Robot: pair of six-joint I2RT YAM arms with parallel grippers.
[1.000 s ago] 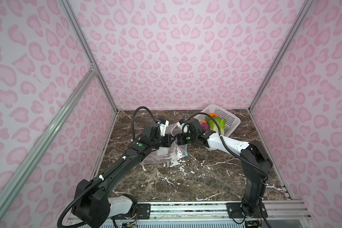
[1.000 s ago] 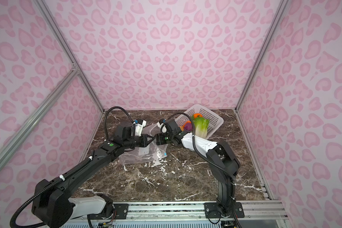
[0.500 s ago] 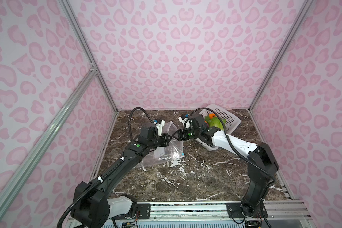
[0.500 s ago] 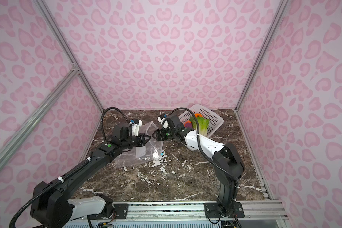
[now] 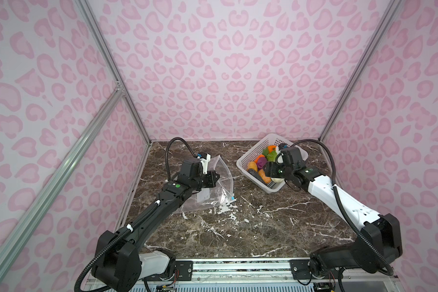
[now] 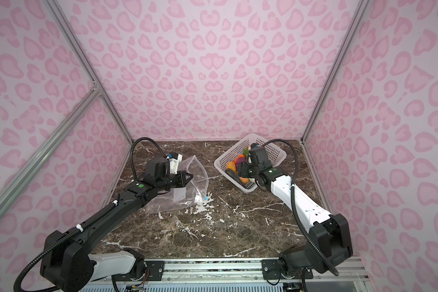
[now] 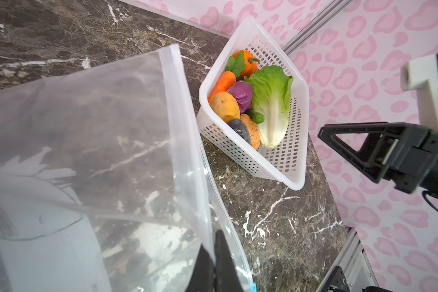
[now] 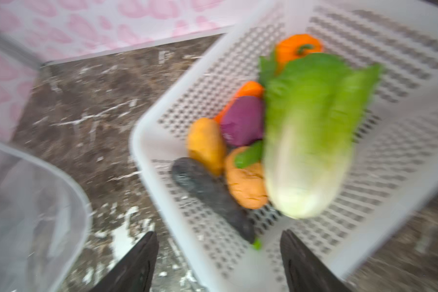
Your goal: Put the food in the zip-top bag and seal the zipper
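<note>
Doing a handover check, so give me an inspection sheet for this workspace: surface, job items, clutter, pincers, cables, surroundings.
Surface: marble tabletop, white flecks.
Job's things: bag holds no food, mouth open; food all in the basket.
Clutter: nothing seen.
Pincers: left pincer shut on the bag's lip; right pincer open, empty, over the basket.
Cables: black hoses loop above both wrists.
Surroundings: pink spotted walls, aluminium posts.

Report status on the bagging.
Left gripper shut on bag rim. Right gripper open over basket. Food all in basket. Nothing in the way.
</note>
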